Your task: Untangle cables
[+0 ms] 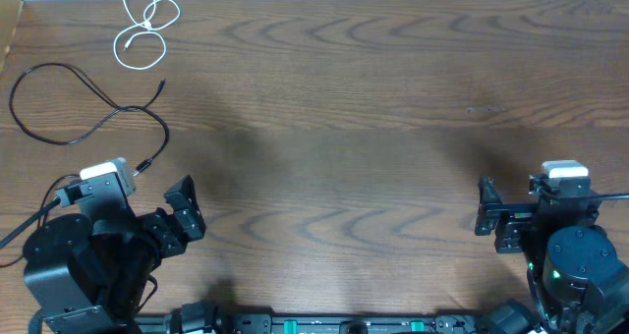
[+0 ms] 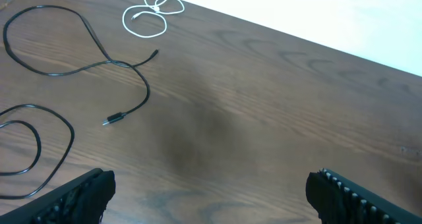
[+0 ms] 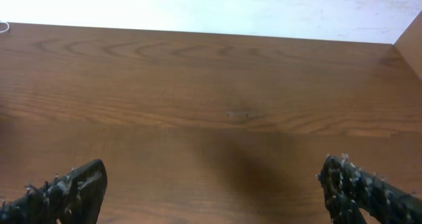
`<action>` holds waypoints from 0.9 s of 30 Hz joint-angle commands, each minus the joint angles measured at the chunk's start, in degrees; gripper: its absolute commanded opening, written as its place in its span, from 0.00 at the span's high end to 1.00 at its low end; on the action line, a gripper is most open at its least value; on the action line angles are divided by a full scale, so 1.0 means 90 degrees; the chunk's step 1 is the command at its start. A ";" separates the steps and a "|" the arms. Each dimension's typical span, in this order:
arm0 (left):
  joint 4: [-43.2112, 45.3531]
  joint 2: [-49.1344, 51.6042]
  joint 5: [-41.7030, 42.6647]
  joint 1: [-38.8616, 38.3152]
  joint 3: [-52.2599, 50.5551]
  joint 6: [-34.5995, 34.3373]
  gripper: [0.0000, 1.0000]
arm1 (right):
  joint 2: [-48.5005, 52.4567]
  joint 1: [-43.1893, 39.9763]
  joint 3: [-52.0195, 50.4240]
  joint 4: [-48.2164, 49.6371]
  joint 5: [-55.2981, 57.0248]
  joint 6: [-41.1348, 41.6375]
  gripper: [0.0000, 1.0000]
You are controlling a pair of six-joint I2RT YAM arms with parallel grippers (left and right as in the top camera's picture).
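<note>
— So, how's the untangling?
— White cable [image 1: 147,25] and black cable [image 1: 110,106] lie apart, far left on the tabletop [image 1: 344,128]. Left claw [image 2: 211,191] and right claw [image 3: 211,184] gape wide, empty. Separation looks mostly done.

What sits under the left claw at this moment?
Only bare wooden table shows between the fingers of the open left claw. A black cable loop lies off to one side, running out of frame; anything beneath the fingers themselves is covered.

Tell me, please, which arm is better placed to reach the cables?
Left. The white cable and black cable lie on its side, near the open left gripper; the right gripper sits far across.
</note>
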 commanded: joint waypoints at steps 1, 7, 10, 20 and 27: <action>-0.0012 0.0007 -0.0085 0.0015 0.0000 0.0104 0.02 | -0.0017 0.0027 0.0095 -0.0019 0.0146 -0.0063 0.01; -0.0012 0.0007 -0.0085 0.0015 0.0000 0.0107 0.02 | -0.0017 0.0027 0.0066 -0.0034 0.0119 -0.0063 0.01; -0.0012 0.0007 -0.0085 0.0015 0.0000 0.0104 0.02 | -0.0017 0.0027 0.0053 -0.0114 0.0100 -0.0063 0.01; -0.0012 0.0007 -0.0085 0.0015 0.0000 0.0104 0.02 | -0.0073 -0.0151 0.0012 -0.0175 0.0090 -0.0046 0.01; -0.0012 0.0007 -0.0085 0.0015 0.0000 0.0104 0.02 | -0.0148 -0.1239 -0.0432 0.0024 -0.0733 -0.0024 0.01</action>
